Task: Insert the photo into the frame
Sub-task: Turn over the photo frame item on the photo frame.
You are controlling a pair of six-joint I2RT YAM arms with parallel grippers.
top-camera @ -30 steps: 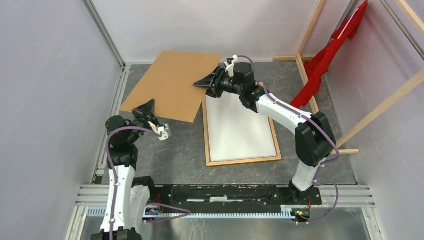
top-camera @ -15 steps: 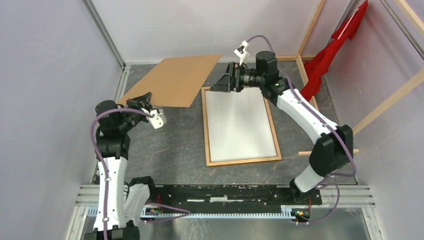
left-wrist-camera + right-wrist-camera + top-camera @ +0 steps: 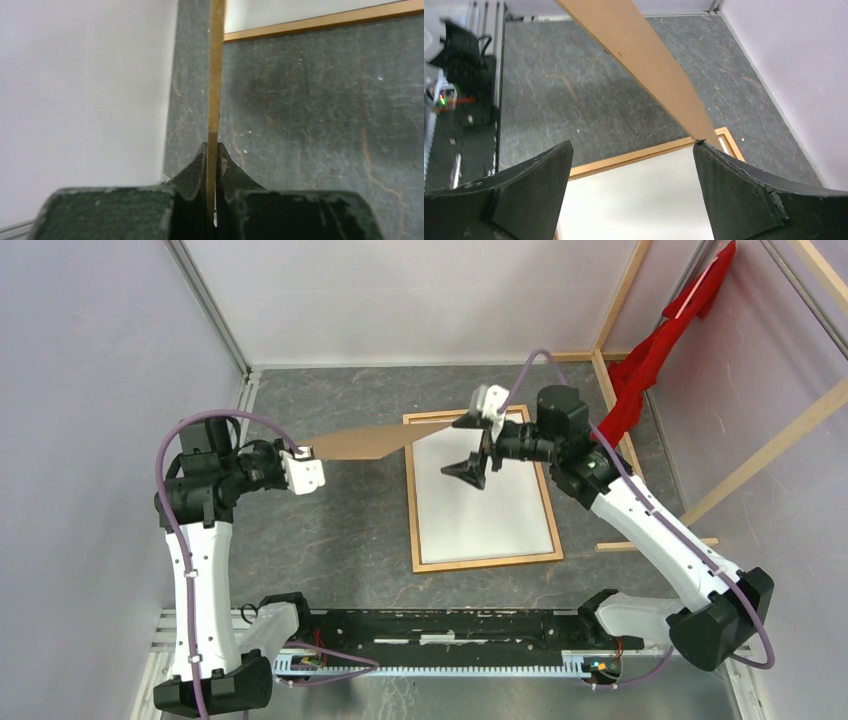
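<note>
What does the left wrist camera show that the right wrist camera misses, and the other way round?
Only the left wrist: the left gripper shut on the brown board, seen edge-on as a thin strip. Only the right wrist: the right gripper wide open, the board's broad face, and black hardware with a green light. Both: the board, the frame with its white sheet, and the grey table.

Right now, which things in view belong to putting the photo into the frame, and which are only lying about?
Belong to the job: frame; white sheet lying inside it, perhaps the photo face down; brown backing board, raised and clamped by the left gripper; right gripper, open beside the board's corner.
Only lying about: red cloth; pale wooden beams.
</note>
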